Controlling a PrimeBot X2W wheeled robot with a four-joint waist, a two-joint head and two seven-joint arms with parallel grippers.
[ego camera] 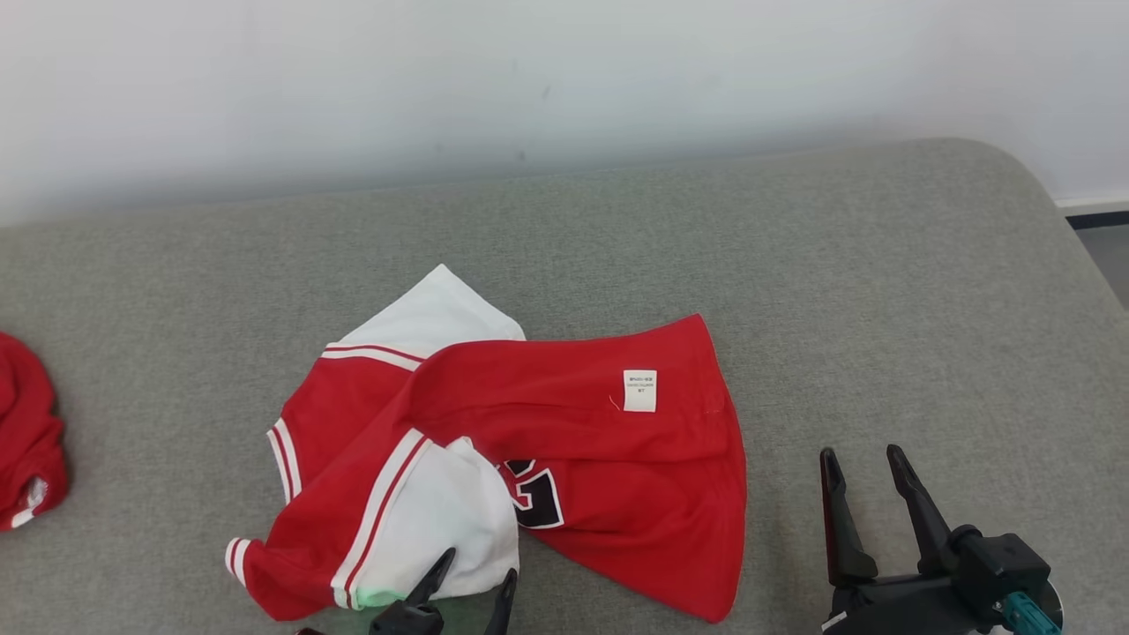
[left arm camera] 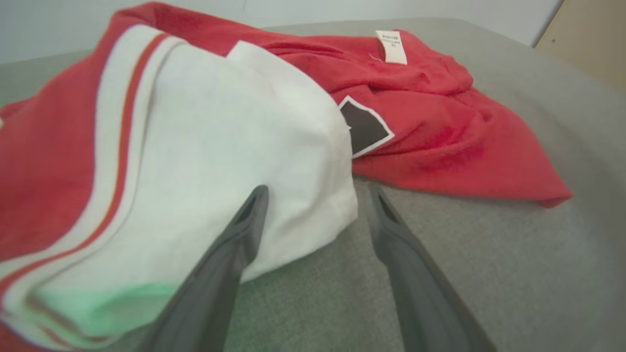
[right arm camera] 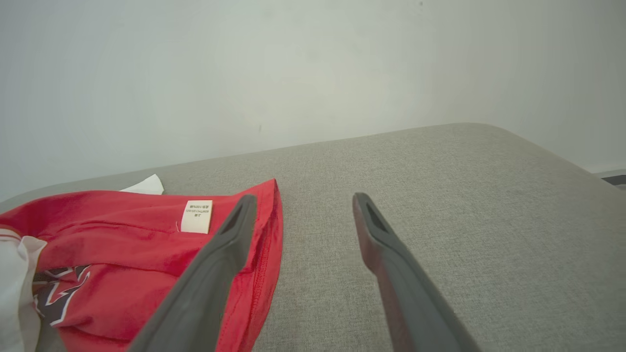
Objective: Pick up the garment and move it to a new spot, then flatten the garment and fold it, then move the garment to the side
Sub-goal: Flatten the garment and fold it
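The garment is a red and white jersey with striped trim, a white care tag and a black-and-white emblem, lying crumpled in the middle of the grey cushion. My left gripper stands open at the bottom edge, its fingers just over the near edge of a white sleeve, with nothing gripped. In the left wrist view the left gripper shows its left finger against the white cloth. My right gripper stands open to the right of the garment, above bare cushion; its wrist view shows the right gripper beside the red hem.
Another red cloth lies at the far left edge of the cushion. A pale wall runs behind the cushion. The cushion's rounded right end drops to a floor strip at the far right.
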